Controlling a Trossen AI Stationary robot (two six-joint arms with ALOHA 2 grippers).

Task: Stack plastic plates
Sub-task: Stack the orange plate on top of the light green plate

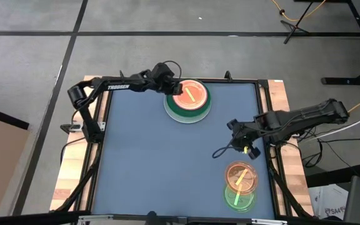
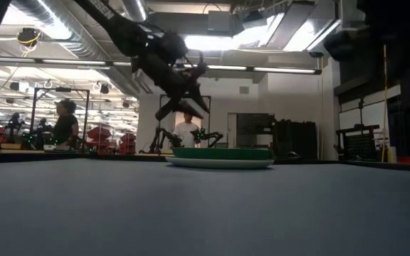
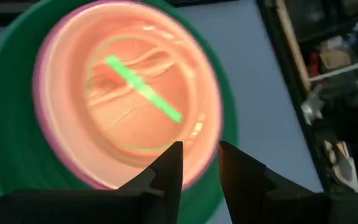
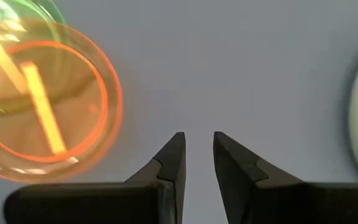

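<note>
Open tabletop (image 1: 167, 169) between far plate stack (image 1: 187, 100) and near-right translucent plates (image 1: 240, 183), blocked only by right gripper (image 1: 235, 126).

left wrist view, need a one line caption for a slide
Left tool above a translucent pink plate nested on a dark green plate, fingers slightly apart.

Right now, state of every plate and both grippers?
translucent pink plate: lying on top of the dark green plate.
dark green plate: on a pale plate, at the table's far edge.
orange plate: flat, overlapping the small green plate.
small green plate: flat, partly under orange.
left gripper: slightly open, empty, over the pink plate's rim.
right gripper: slightly open, empty, above bare table.
</note>
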